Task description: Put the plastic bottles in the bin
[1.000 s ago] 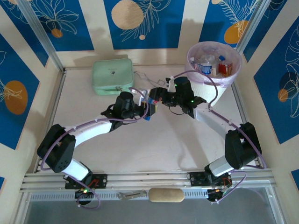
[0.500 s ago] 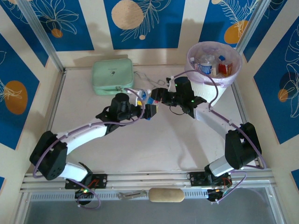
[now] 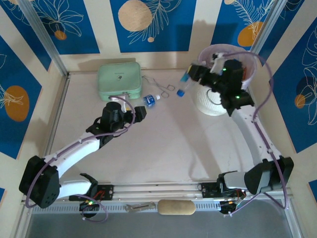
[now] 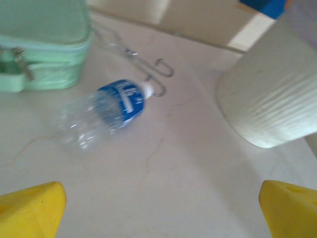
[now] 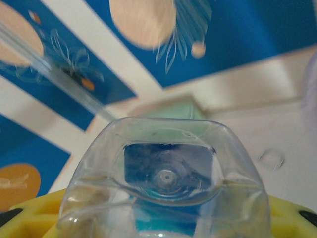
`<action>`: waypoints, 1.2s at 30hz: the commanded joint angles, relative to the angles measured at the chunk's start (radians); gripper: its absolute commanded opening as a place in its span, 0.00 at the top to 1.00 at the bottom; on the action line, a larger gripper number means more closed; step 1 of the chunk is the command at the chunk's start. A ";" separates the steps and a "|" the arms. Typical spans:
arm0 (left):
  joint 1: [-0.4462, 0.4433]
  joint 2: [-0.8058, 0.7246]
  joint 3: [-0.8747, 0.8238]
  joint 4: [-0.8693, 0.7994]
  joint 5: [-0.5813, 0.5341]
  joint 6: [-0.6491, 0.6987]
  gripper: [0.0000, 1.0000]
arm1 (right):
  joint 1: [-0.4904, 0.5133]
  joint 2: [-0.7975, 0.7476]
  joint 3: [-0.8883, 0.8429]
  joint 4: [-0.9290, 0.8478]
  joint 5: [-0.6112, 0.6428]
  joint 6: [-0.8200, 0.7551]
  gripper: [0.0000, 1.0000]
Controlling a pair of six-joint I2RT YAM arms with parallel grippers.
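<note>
My right end effector (image 3: pixel 190 77) grips a bottle (image 3: pixel 183 88) beside the bin (image 3: pixel 210 105); I'd clear the rim fully before releasing.

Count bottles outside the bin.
2. One clear blue-labelled bottle lies by the mint-green case; a second bottle is in the right gripper's jaws near the white slatted bin. Arms may hide others.

Two clear, blue-labelled plastic bottles (image 3: pixel 151 99) (image 3: pixel 184 84) countable — one mint-green zip case (image 3: pixel 118 79), one round white slatted bin (image 3: pixel 210 104), one metal loop-handled tool (image 3: pixel 161 85).

bin (image 4: pixel 270 94) cropped, lying bottle (image 4: pixel 101 111) apparently blurred
</note>
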 commanded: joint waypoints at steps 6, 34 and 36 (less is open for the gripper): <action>0.038 0.055 -0.049 0.080 0.067 -0.120 0.01 | -0.128 -0.060 0.111 0.015 0.182 -0.183 0.45; 0.038 0.167 -0.011 0.150 0.196 -0.148 0.01 | -0.378 0.140 0.191 -0.140 0.266 -0.240 0.37; 0.038 0.166 -0.009 0.141 0.194 -0.136 0.01 | -0.378 0.152 0.210 -0.144 0.267 -0.234 0.30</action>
